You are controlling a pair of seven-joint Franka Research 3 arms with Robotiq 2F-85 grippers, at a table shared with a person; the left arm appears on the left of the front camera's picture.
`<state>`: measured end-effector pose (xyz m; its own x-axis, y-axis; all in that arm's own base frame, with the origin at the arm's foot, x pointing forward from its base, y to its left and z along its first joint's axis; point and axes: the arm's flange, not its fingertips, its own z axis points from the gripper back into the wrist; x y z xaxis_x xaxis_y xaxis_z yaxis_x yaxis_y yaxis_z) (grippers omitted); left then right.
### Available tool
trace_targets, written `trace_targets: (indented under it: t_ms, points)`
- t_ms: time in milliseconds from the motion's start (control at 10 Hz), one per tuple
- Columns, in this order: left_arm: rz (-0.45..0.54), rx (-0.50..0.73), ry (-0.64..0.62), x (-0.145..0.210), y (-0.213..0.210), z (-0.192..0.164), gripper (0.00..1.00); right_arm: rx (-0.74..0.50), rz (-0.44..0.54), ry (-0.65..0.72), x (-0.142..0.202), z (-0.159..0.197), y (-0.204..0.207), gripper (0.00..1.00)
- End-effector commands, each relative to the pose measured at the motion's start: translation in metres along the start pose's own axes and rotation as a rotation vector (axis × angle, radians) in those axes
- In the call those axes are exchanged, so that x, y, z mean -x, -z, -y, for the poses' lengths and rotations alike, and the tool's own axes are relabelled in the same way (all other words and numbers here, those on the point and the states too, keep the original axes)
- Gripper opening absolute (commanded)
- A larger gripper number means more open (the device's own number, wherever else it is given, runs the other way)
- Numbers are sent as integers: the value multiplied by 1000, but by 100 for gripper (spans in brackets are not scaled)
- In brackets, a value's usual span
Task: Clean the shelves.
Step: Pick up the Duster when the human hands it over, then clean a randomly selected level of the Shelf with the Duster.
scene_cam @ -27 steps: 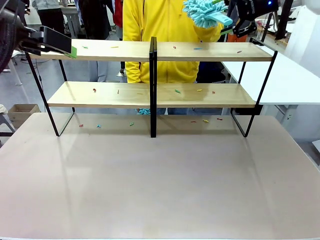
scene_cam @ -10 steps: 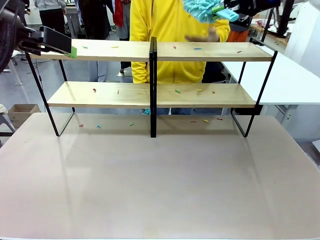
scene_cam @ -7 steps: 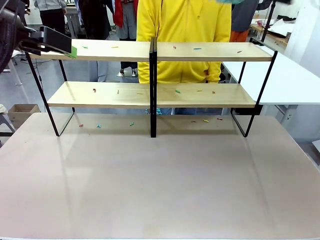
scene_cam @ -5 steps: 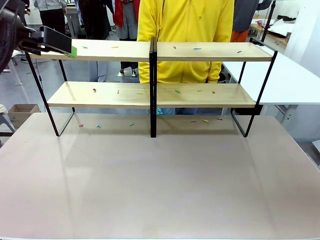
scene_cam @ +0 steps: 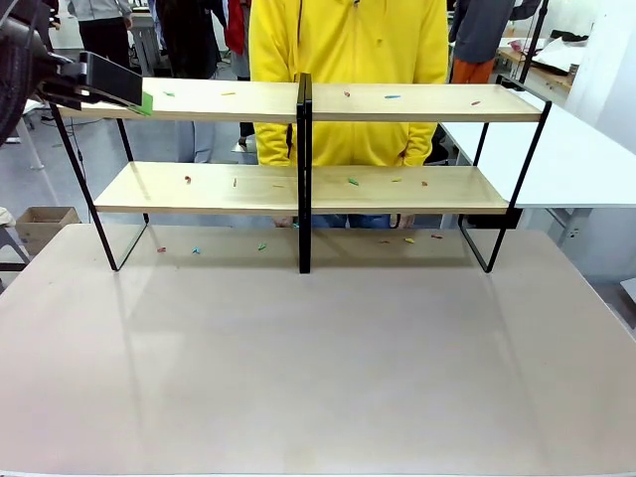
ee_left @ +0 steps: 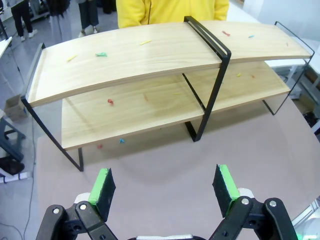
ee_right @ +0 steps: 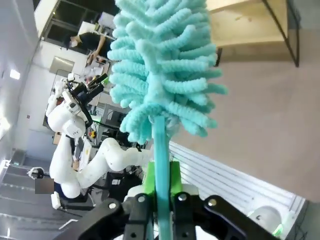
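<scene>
Your left claw [ee_left: 165, 187] stands spread above bare table [ee_left: 150, 167], with the long front edge of the shelves [ee_left: 130, 55] just ahead of its fingers. Your right claw [ee_right: 161, 176] pinches the handle of the duster [ee_right: 162, 75]; past the duster's head you see a shelf end and open table.

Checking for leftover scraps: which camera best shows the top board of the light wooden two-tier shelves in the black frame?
The left wrist view: it looks down on the shelves, so the top board's face and coloured scraps lie open. The front view sees both boards nearly edge-on. The right wrist view catches one corner.
</scene>
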<state>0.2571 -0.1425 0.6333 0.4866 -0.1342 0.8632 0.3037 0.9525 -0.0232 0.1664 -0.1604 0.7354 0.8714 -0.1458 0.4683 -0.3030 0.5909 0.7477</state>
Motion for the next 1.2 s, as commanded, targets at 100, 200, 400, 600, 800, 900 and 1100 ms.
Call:
trace_targets:
  t_ms: [100,200,400,600,800,900,1100]
  points:
    - [1,-3,-2,0,0,-1,100,0,0,0,0,0,0,0]
    - [1,-3,-2,0,0,-1,100,0,0,0,0,0,0,0]
    - [1,-3,-2,0,0,-1,100,0,0,0,0,0,0,0]
    - [1,-3,-2,0,0,-1,100,0,0,0,0,0,0,0]
    - [1,-3,-2,0,0,-1,100,0,0,0,0,0,0,0]
    - [1,-3,-2,0,0,-1,100,0,0,0,0,0,0,0]
    - [1,-3,-2,0,0,-1,100,0,0,0,0,0,0,0]
